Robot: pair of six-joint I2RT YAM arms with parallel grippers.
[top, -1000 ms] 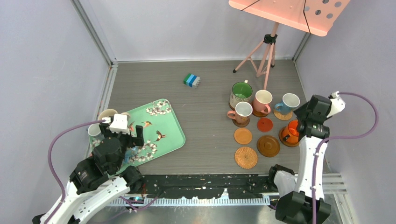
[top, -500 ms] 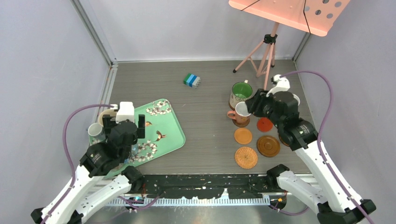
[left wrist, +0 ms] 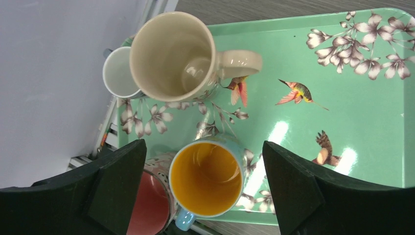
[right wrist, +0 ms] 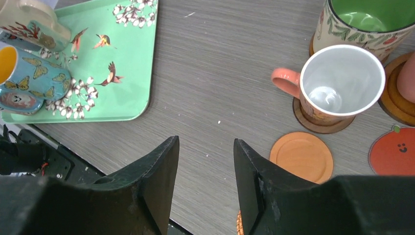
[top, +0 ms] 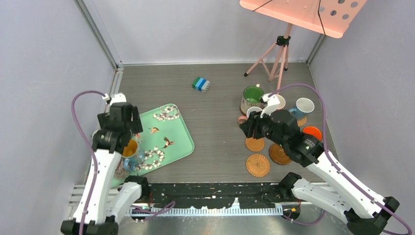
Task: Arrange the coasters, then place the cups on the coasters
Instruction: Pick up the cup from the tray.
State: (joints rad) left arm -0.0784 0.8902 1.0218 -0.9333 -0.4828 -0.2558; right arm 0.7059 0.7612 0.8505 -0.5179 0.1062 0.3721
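My left gripper point(left wrist: 205, 182) hangs open over the tray's near left corner. The yellow-inside cup point(left wrist: 206, 178) stands between its fingers, with a gap on each side. Beside it stand a pink-inside cup point(left wrist: 147, 208), a cream cup point(left wrist: 171, 56) and a small white cup point(left wrist: 120, 72). My right gripper point(right wrist: 205, 166) is open and empty above bare table. Just right of it are an orange coaster point(right wrist: 301, 156) and a white-inside cup point(right wrist: 340, 83) on a dark coaster point(right wrist: 318, 125). A wicker coaster point(top: 258, 165) and a dark brown coaster point(top: 280, 154) lie bare.
The mint-green floral tray point(top: 171, 142) lies at the left. A green-inside cup point(top: 252, 98), a light blue cup point(top: 303, 106) and an orange-inside cup point(top: 312, 132) stand at the right. A toy block point(top: 201, 84) and a pink music stand point(top: 279, 54) are at the back.
My left arm has reached further over the tray's left end, above the cups. My right arm has swung left from the orange-inside cup, out over the coasters.
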